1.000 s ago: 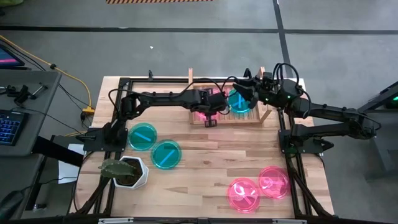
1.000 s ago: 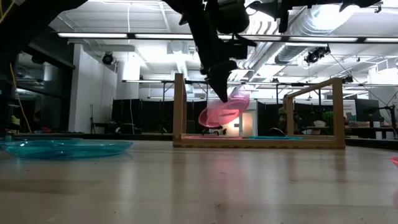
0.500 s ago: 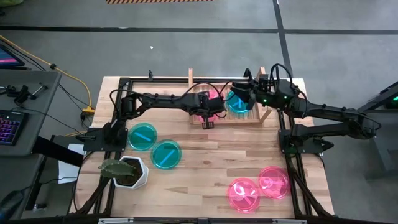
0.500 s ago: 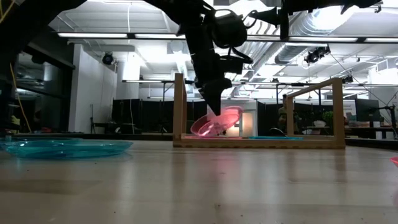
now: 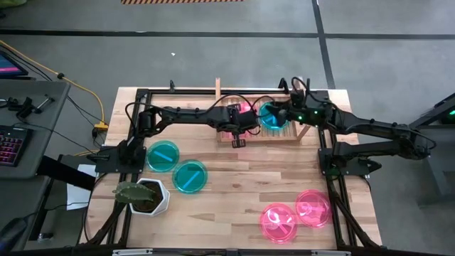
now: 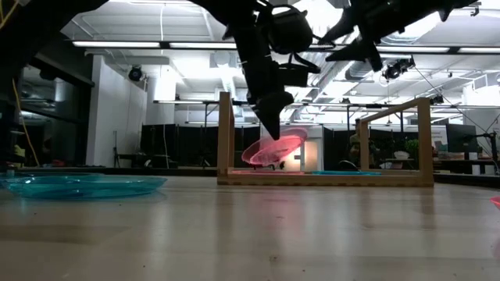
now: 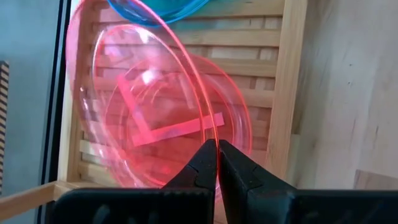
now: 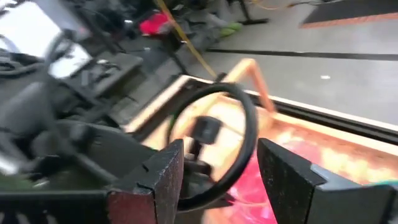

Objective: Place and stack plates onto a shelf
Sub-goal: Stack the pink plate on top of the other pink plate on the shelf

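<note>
Butcher-block tabletop point(image 5: 234, 185) carries the shelf point(image 5: 293, 135) at its far edge. Over the shelf's left half the left gripper point(image 7: 217, 149) pinches the rim of a pink plate point(image 7: 143, 106), fingers closed tight on it; the plate hangs tilted just under the fingertips, above another pink plate point(image 7: 233, 118) lying on the slats. Just beside it, over the blue plate point(image 5: 271, 115) in the shelf's right half, the right gripper point(image 8: 217, 168) hovers with fingers spread, holding nothing. Well apart sit two blue plates point(image 5: 177, 166) and two pink ones point(image 5: 296, 214).
</note>
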You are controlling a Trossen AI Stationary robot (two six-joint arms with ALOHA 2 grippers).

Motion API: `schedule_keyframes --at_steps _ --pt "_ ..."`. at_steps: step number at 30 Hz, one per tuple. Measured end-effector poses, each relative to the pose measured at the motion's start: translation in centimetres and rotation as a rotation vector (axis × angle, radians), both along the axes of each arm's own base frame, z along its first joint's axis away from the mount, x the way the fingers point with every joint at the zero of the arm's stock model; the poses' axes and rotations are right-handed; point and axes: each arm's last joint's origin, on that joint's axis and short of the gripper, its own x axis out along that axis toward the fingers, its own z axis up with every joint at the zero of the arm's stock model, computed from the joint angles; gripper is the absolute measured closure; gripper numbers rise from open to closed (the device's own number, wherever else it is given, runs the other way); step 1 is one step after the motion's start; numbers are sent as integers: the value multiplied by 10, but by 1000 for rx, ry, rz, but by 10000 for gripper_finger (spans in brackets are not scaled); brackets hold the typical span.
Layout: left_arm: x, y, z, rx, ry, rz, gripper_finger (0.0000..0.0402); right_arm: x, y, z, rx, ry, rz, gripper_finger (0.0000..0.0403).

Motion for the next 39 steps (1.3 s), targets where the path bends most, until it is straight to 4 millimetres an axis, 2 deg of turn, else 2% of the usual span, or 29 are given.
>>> schedule_keyframes --at_steps 6,18,23,30,39 --pt "-1 3 -1 1 -3 8 401 -9 -2 3 -23 7 -79 217" --pt "-2 14 -6 -2 -13 31 401 -56 2 58 -145 -209 -147 217" --pt "-2 14 -6 -27 -17 20 401 -65 6 61 -157 -226 -147 217" --pt "-5 13 -7 -48 9 14 398 -65 6 59 -143 -206 -146 217" --pt "-6 13 -8 -42 33 0 347 -65 6 58 -141 -204 -131 217"
